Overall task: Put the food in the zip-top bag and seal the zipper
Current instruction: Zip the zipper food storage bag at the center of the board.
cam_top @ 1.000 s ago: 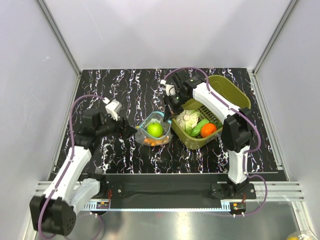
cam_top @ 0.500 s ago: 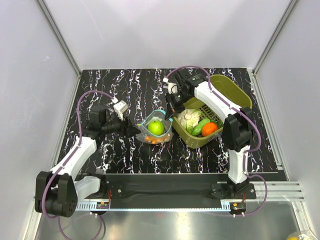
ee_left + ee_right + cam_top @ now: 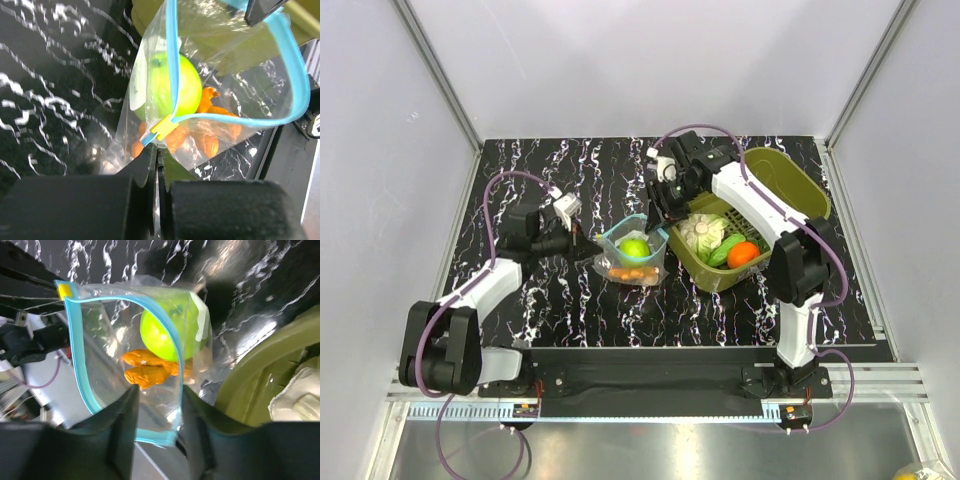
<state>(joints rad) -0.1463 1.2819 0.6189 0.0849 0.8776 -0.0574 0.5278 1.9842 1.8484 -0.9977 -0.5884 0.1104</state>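
The clear zip-top bag (image 3: 653, 268) stands open mid-table, its light-blue zipper (image 3: 617, 235) spread wide. Inside lie a green apple (image 3: 634, 247) and orange carrot pieces (image 3: 629, 272). My left gripper (image 3: 592, 251) is shut on the bag's left corner, right by the yellow slider (image 3: 164, 127). My right gripper (image 3: 660, 212) is open at the bag's far right rim, and the film and zipper (image 3: 80, 375) hang loose between its fingers (image 3: 125, 407). The left wrist view shows the apple (image 3: 172, 92) and carrots (image 3: 212, 135) through the plastic.
An olive-green tub (image 3: 790, 185) sits right of the bag, touching it. It holds a white cauliflower (image 3: 702, 232), a green cucumber (image 3: 725, 250) and an orange round fruit (image 3: 744, 254). The black marbled table (image 3: 550, 180) ends at white walls on three sides.
My left gripper moved right to the bag and shut on its left corner. My right gripper opened and let go of the bag's rim. The bag's mouth now stands wider.
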